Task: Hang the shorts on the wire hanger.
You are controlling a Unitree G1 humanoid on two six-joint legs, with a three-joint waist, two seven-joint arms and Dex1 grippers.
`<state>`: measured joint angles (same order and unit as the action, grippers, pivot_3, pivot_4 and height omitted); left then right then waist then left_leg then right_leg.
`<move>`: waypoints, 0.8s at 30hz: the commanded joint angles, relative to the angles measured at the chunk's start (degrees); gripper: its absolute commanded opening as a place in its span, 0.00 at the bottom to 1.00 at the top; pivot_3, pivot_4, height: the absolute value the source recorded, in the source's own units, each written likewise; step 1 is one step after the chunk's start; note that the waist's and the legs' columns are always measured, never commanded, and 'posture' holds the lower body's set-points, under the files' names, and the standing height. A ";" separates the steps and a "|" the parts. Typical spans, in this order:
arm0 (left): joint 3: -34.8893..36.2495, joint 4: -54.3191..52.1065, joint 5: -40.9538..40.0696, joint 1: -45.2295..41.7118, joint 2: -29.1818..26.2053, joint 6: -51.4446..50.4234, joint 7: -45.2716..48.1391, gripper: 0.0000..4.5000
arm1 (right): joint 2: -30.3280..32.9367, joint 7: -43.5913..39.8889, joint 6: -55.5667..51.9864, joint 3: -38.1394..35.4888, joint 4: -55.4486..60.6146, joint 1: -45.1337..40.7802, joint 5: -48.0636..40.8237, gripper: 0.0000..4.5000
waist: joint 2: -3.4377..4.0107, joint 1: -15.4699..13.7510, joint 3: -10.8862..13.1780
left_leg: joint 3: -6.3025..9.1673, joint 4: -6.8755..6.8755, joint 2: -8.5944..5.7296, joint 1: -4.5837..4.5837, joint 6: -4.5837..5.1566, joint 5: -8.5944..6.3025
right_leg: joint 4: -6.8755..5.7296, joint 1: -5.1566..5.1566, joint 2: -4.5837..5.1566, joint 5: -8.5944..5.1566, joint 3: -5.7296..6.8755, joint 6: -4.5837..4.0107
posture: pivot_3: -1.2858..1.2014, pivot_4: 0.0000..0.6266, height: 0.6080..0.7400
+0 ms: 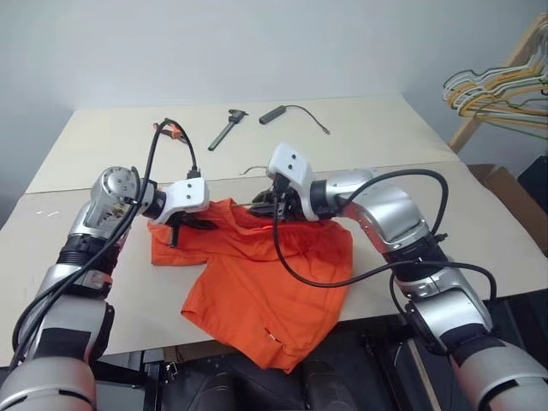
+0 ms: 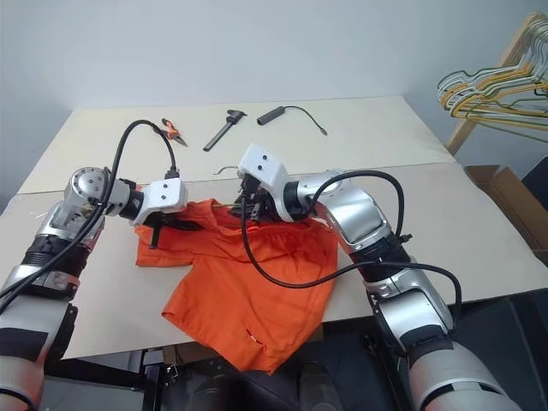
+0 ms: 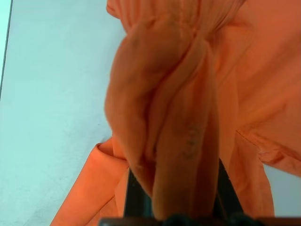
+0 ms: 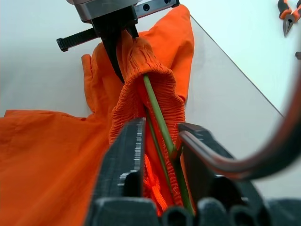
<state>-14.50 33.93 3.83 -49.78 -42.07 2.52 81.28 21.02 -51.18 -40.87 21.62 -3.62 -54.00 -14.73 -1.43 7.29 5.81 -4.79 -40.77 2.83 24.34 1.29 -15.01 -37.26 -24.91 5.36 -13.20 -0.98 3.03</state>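
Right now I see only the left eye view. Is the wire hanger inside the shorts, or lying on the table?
Observer: Inside. The right wrist view shows the wire hanger running through the elastic waistband of the shorts.
Operator: What does the right gripper hold?
Observer: The right gripper is closing with waistband and wire together between its fingers.
Operator: And the left one?
Observer: In the left wrist view, the left gripper is shut on a bunched fold of the orange fabric.
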 commanded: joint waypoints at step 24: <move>12.95 -6.97 -11.51 5.27 -9.10 -6.23 0.25 1.00 | 2.24 -9.32 15.39 -6.54 -5.43 -0.39 0.49 0.00 | 0.01 -0.36 -0.01 | 0.05 0.02 0.01 -0.08 -0.02 0.01 | -0.02 0.04 0.00 0.00 -0.01 0.00 | 0.49 0.08 1.00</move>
<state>-2.05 26.87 -8.54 -44.84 -51.34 -5.51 83.61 22.85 -59.92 -26.17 17.39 -10.80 -52.64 -13.12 -1.42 6.92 5.80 -4.73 -40.75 2.83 24.27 1.26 -14.99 -37.27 -24.84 5.36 -13.20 -0.95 3.03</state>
